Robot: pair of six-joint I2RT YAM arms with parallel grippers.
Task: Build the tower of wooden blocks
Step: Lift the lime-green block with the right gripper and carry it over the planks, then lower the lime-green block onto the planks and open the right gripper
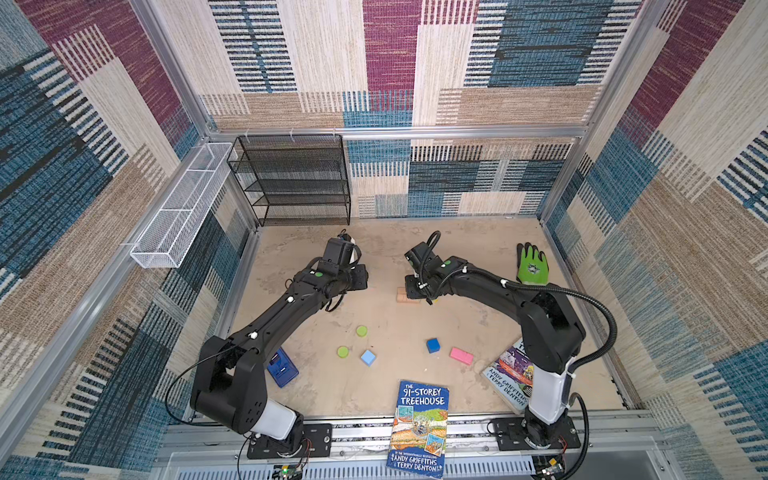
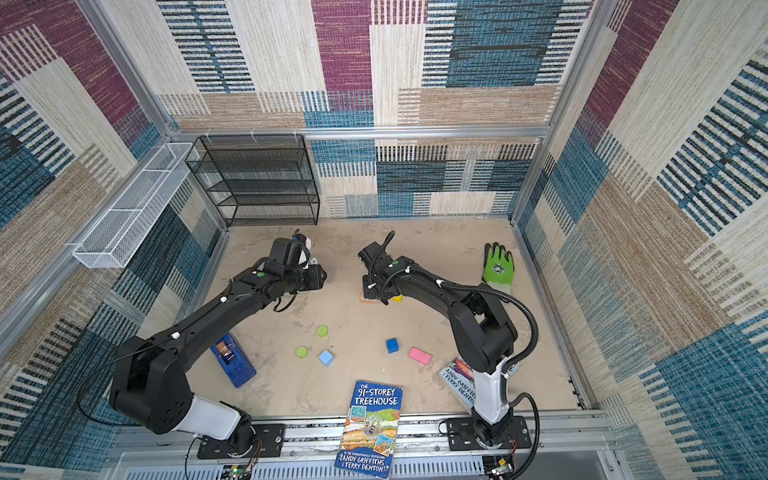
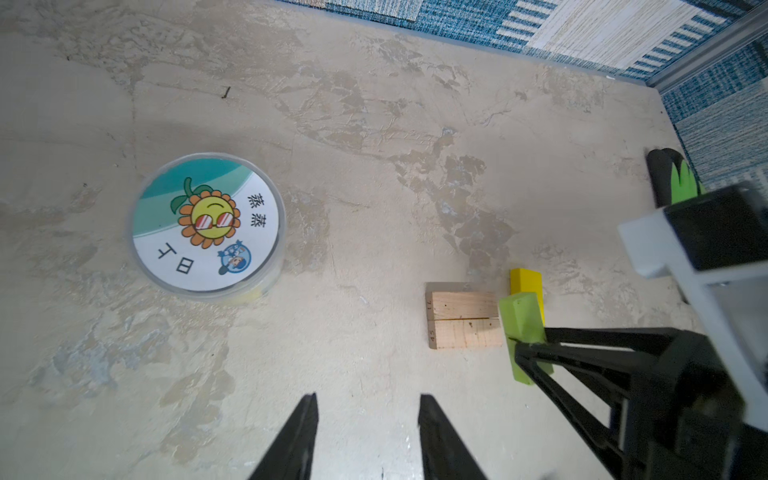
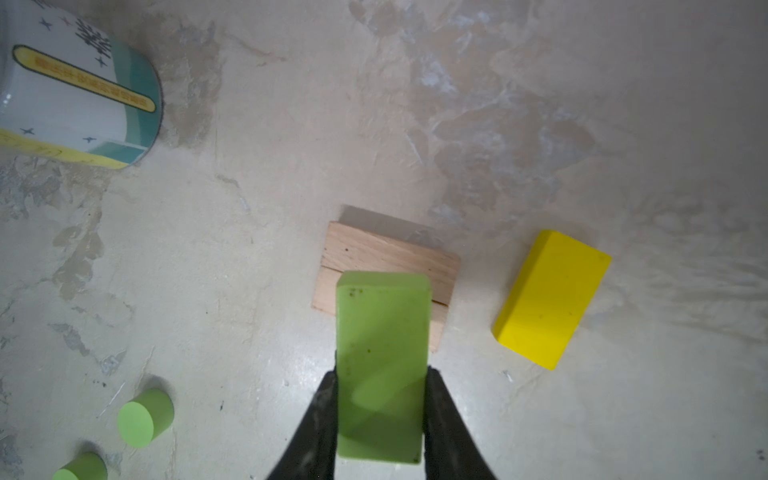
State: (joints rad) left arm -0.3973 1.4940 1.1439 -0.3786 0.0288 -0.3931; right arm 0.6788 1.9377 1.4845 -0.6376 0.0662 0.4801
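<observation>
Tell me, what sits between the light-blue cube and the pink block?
The dark-blue cube, closer to the pink block than to the light-blue cube. It shows in both top views.

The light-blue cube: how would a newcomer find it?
Start at the 91-Storey Treehouse book lying across the near edge of the sandy table. In a top view, just beyond its upper left corner sits the light-blue cube. The lime round piece beside it is a short cylinder, and the dark-blue cube further right is much darker.
</observation>
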